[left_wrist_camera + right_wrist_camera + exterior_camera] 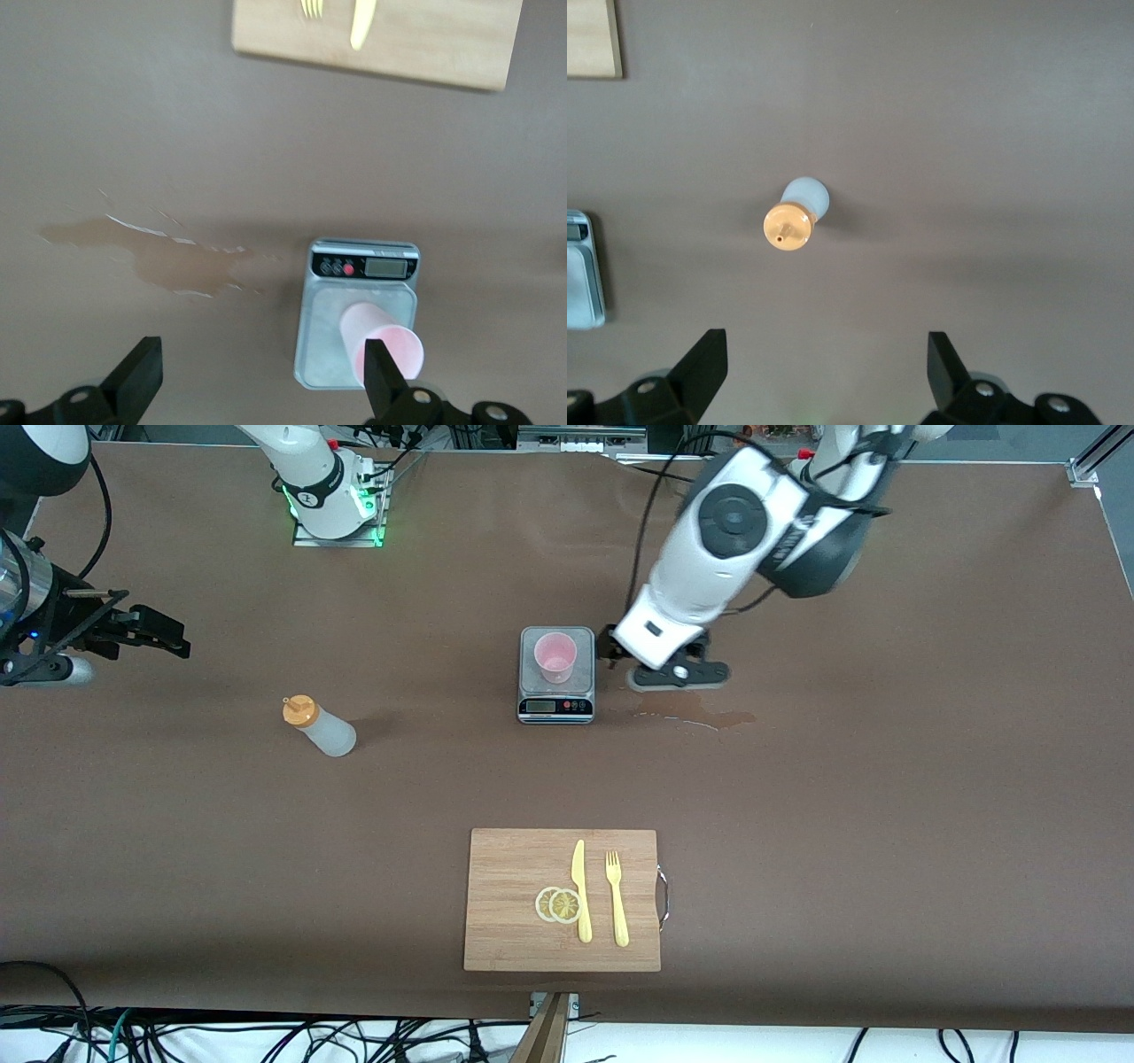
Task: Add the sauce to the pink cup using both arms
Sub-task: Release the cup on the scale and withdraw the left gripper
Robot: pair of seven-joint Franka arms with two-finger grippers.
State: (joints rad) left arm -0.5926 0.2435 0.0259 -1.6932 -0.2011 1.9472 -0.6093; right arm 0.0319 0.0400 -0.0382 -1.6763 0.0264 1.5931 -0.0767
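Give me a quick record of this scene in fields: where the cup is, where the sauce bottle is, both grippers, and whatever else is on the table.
pink cup: upright on the silver scale
sauce bottle: stands alone on the table, toward the right arm's end, untouched
left gripper: open, raised beside the scale, holding nothing
right gripper: open, over the table at the right arm's end, holding nothing
spill: wet brown patch beside the scale, toward the left arm's end
cutting board: nearer the front camera, carrying two lemon slices, a yellow knife and a yellow fork
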